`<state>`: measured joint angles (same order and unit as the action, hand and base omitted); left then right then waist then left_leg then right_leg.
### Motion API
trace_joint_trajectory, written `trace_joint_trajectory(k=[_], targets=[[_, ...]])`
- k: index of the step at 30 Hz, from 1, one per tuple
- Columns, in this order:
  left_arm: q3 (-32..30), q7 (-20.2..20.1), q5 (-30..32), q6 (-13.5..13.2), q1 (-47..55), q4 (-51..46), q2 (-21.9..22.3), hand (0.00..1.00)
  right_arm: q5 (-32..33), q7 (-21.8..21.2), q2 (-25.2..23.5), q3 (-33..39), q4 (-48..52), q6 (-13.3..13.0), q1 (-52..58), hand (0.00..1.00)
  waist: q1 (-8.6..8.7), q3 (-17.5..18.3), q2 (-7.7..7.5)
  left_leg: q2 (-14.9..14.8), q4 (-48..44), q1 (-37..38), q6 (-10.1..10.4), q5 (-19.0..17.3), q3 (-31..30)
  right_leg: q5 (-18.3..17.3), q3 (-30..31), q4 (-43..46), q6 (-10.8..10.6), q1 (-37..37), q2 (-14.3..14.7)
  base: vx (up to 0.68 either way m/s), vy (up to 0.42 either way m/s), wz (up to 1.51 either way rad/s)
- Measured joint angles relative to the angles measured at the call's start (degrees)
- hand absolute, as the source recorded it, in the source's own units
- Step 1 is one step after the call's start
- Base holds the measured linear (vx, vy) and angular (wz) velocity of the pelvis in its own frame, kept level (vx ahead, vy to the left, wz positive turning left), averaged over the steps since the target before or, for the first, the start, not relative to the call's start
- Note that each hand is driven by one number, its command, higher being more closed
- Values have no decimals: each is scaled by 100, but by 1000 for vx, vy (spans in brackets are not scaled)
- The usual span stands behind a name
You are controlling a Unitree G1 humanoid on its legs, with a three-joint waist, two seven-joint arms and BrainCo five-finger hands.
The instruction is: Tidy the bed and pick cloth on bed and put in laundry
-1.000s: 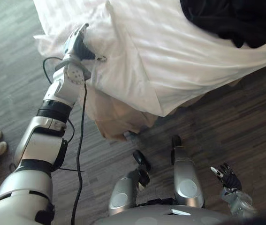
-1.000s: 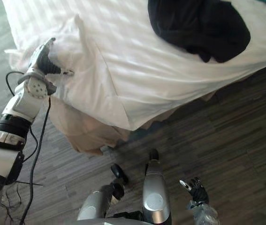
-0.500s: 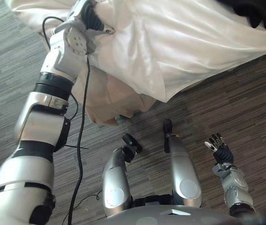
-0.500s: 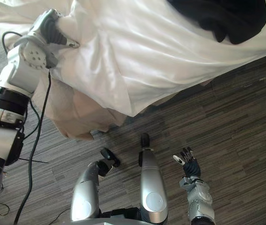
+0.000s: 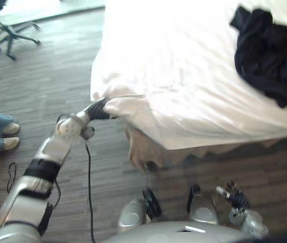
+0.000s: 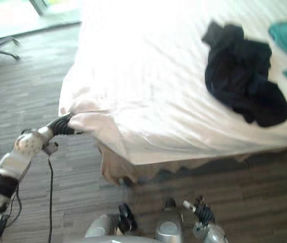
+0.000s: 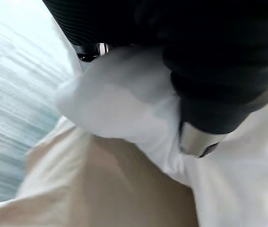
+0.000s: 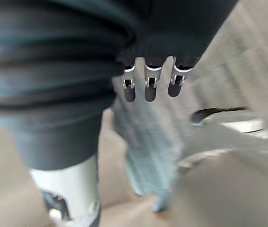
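Risk: left hand (image 5: 98,109), fingers clamped on the sheet (image 5: 183,76) corner, could tug too hard and drag black cloth (image 5: 270,61) along; right hand (image 5: 233,195) hangs, fingers loose.

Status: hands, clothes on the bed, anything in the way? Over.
Left hand shut on white sheet corner. Right hand open, empty. Black cloth on the sheet, untouched. Person's shoes near left arm.

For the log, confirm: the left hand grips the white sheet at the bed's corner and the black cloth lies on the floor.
Wrong in one respect: the right eye view shows the black cloth lying on the bed. The left hand does grip the white sheet at the bed's corner.
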<state>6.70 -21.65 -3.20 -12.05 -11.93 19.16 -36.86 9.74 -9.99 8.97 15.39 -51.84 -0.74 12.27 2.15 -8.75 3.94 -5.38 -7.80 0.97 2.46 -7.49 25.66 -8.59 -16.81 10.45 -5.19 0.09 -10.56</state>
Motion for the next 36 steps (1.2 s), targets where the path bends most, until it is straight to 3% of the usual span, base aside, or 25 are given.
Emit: trace_joint_trajectory(k=[4, 7, 9, 11, 12, 14, 16, 18, 20, 21, 23, 27, 29, 31, 34, 36], targets=[[-241, -5, -57, 50, 801, 102, 476, 0, -327, -127, 19, 50, -338, 464, 8, 0, -8, 271, 75, 37, 159, 288, 7, 4, -225, 83, -108, -499, 10, 498, 118, 184, -36, 6], [-273, 320, 70, 220, 1203, 575, 965, 0, -390, -231, 48, 140, -518, 899, -39, 0, -24, 436, 59, -9, 170, 400, 7, 4, -431, 90, -160, -608, 20, 715, 183, 151, -30, 13], [-421, 841, 168, 458, 1460, 1167, 1328, 0, -438, -322, 50, 153, -670, 1185, -85, 0, -83, 557, -73, -124, -184, 417, 39, -17, -463, 152, -161, -609, 116, 891, 185, 190, -32, 3], [-580, 1063, 160, 502, 1497, 1391, 1450, 0, -441, -349, -6, 176, -684, 1265, -128, 0, -171, 510, -294, -59, -397, 274, 123, -249, -533, 178, -151, -606, 149, 987, 90, 99, 19, -1], [-992, 1608, -47, 551, 1641, 1784, 1855, 0, -447, -397, 82, 315, -914, 1376, -174, 0, -236, 600, -224, 252, 1004, 264, 29, 681, -1156, 175, -216, -582, 134, 1064, 154, 47, 46, -2], [-1532, 2016, -294, 636, 1795, 2202, 2026, 0, -458, -401, 8, 462, -1031, 1386, -182, 0, -303, 716, -339, 274, 946, 303, -5, 668, -1115, 129, -288, -541, 75, 1064, 100, 78, 11, -3], [-2577, 2657, -750, 689, 2096, 2837, 2082, 0, -448, -460, -222, 545, -1093, 1410, -179, 0, -314, 738, -503, 291, 914, 350, -9, 665, -1124, 140, -304, -481, 66, 1150, 69, 161, -47, 7], [-3180, 3050, -1041, 684, 2283, 3140, 2106, 0, -442, -464, -321, 717, -1178, 1413, -174, 0, -326, 715, -539, 252, 883, 409, -9, 665, -1259, 141, -309, -257, 65, 1187, 88, 136, -48, 34], [-3861, 3465, -1416, 685, 2417, 3439, 2232, 0, -443, -467, -343, 922, -1228, 1404, -181, 0, -320, 695, -441, 113, 853, 478, -9, 665, -1388, 101, -303, 167, 51, 1045, 138, 72, -50, 30], [-4391, 3760, -1812, 671, 2513, 3639, 2316, 0, -443, -466, -367, 1020, -1239, 1403, -214, 0, -355, 712, -424, 79, 859, 489, -8, 665, -1369, -60, -298, -198, 54, 1062, 221, 31, -45, 10], [-5087, 4113, -2345, 681, 2578, 4016, 2435, 0, -435, -447, -366, 1158, -1305, 1400, -331, 0, -350, 669, -455, 142, 941, 501, 58, 619, -1383, 56, -392, -539, 74, 1081, 176, -8, -75, 4], [-6104, 4859, -3118, 752, 2780, 4314, 3085, 0, -435, -383, -252, 1368, -1391, 1410, -339, 0, -448, 613, -200, 137, 1227, 611, 120, 763, -1390, 39, -445, -748, 86, 1177, 264, -44, -67, 3], [-6163, 4884, -3055, 867, 2925, 4311, 3263, 0, -426, -357, -197, 1366, -1440, 1439, -354, 0, -445, 613, -177, 147, 1342, 623, 139, 797, -1395, -29, -469, -816, 74, 1190, 262, -99, -55, 7], [-6056, 4613, -2636, 965, 2981, 4293, 3452, 0, -420, -336, -207, 1366, -1451, 1489, -362, 0, -468, 592, -212, 159, 1369, 604, 152, 824, -1408, -41, -491, -842, 77, 1192, 255, -121, -25, 6], [-5428, 3938, -1823, 1043, 2985, 4267, 3666, 0, -168, -251, -324, 1347, -1466, 1483, -361, 0, -446, 577, -293, 206, 1376, 606, 135, 877, -1447, -60, -529, -839, 41, 1201, 237, -125, 10, 4], [-4673, 3363, -1259, 989, 2920, 4058, 3669, 0, 336, -20, -398, 1305, -1468, 1492, -360, 0, -381, 543, -367, 218, 1379, 600, 129, 910, -1484, -99, -529, -828, -16, 1200, 232, -114, 14, 6]])
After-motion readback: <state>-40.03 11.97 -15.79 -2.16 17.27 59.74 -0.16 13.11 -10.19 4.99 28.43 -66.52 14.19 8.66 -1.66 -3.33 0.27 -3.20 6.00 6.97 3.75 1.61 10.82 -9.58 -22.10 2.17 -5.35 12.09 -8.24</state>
